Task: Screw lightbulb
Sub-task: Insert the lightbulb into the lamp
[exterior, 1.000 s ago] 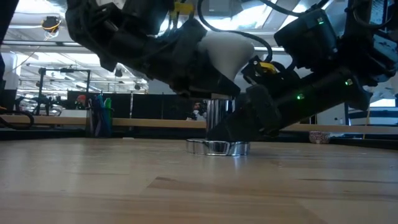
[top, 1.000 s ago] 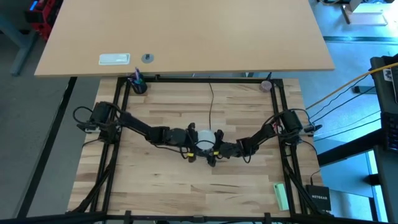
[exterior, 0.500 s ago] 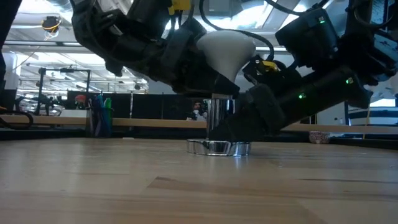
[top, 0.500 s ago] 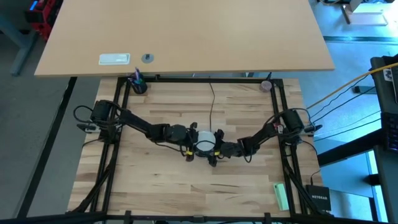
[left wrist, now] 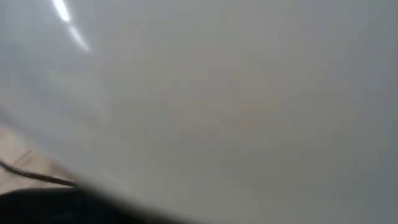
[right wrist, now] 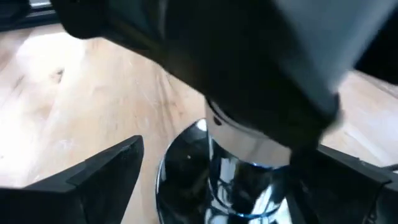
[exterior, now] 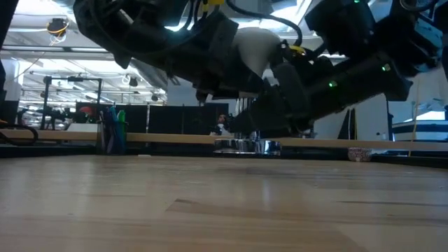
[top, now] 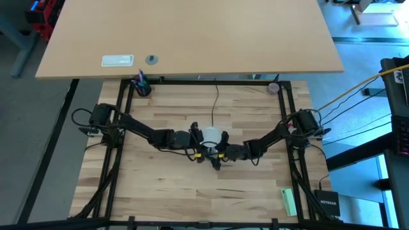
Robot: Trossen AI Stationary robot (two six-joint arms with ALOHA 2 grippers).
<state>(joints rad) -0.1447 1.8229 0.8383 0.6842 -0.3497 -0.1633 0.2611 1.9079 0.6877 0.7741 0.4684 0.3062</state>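
Both pincers meet at the middle of the table (top: 255,191): the left gripper (top: 199,139) is clamped tight on the lightbulb (top: 211,135), and the right gripper (top: 220,156) stands spread wide, its fingers (right wrist: 102,168) either side of the silver socket (right wrist: 205,180) without plainly squeezing it. From above, the bulb sits dead centre, with the thin black cord (top: 216,105) running off toward 12 o'clock, the left arm reaching in from 9 o'clock and the right from about 3 o'clock. My read is that the screwing-in step is in hand, the bulb's base seated in or on the socket's collar. The next move probably calls for a turn of the left wrist while the right steadies the socket; otherwise the whole fitting may spin or lift. The low view adds something the overhead cannot: the socket's flange (exterior: 246,145) appears to hang clear of the wood. The left wrist view offers only frosted white glass filling it, while the right wrist view shows the socket's shiny neck close up.
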